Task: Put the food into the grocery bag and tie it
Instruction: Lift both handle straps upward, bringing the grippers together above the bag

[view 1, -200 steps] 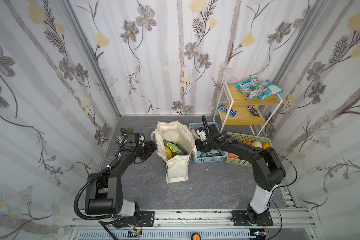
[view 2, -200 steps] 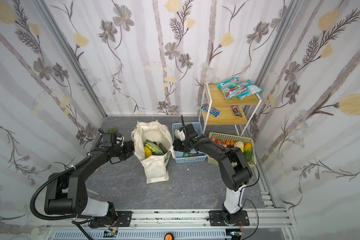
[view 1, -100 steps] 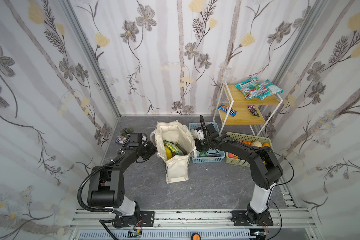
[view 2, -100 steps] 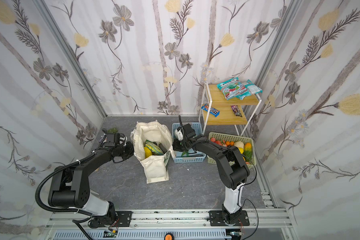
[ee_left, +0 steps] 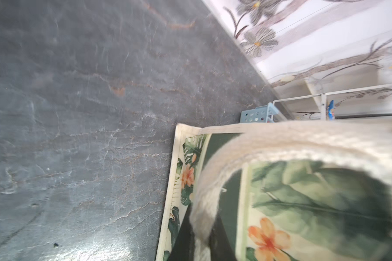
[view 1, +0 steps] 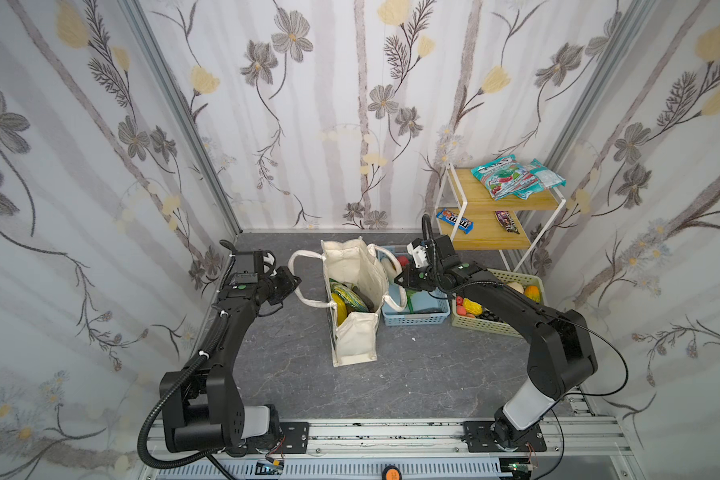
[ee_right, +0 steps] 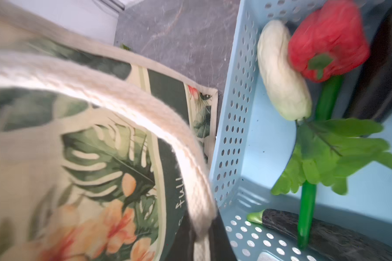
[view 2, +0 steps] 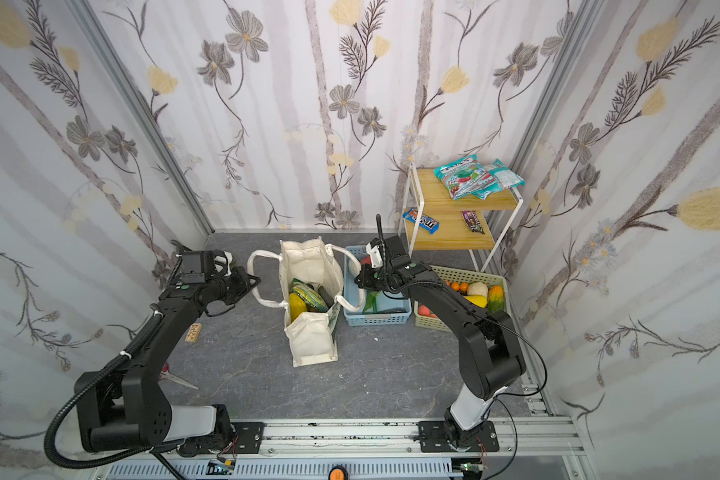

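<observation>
- Cream canvas grocery bag (view 1: pixel 346 266) upright mid-floor between the 2 arms, mouth open, not tied.
- Already inside, seen through the open mouth in both top views: yellow fruit (view 1: pixel 341 312), green snack packet (view 1: pixel 352 296), something dark behind them. Count of items deeper down impossible to tell.
- Left gripper (view 1: pixel 294 282) just left of the bag, jaws clamped tight on the left handle (ee_left: pixel 258 144); strap runs straight into the jaws in the left wrist view.
- Right gripper (view 1: pixel 400 279) just right of the bag, over the blue basket (view 1: pixel 412 319), jaws likewise pinched tight on the right handle (ee_right: pixel 145 106).
- Handles pulled out to opposite sides, well apart, not crossed, no knot started.
- Judgement: loading phase looks finished, tie phase at its very start with both loops secured.
- Left to do: bring the 2 loops together over the mouth, cross, thread 1 through, pull snug.
- Not in the bag: red pepper (ee_right: pixel 326 45), pale vegetable (ee_right: pixel 281 74), leafy green (ee_right: pixel 340 153), dark eggplant (ee_right: pixel 321 232), all in the blue basket touching or just beside the bag's right side.
- More produce in the yellow basket (view 1: pixel 497 329) further right; packets on the shelf (view 1: pixel 487 203) far right. Unclear whether any of that was meant to go in.
</observation>
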Tool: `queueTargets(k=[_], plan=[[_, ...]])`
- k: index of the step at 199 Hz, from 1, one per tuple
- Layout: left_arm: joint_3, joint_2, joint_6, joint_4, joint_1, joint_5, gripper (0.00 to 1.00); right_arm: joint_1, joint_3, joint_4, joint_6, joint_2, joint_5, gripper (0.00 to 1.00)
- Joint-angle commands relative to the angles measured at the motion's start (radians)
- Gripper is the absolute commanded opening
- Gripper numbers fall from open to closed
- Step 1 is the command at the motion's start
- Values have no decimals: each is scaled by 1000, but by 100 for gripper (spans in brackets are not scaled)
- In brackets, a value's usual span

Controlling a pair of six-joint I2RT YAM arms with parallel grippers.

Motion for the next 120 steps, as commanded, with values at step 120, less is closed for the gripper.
queueTargets(k=[120], plan=[[462, -10, -44, -85, -194, 119, 7, 253, 495, 45, -145, 102, -240, 7]])
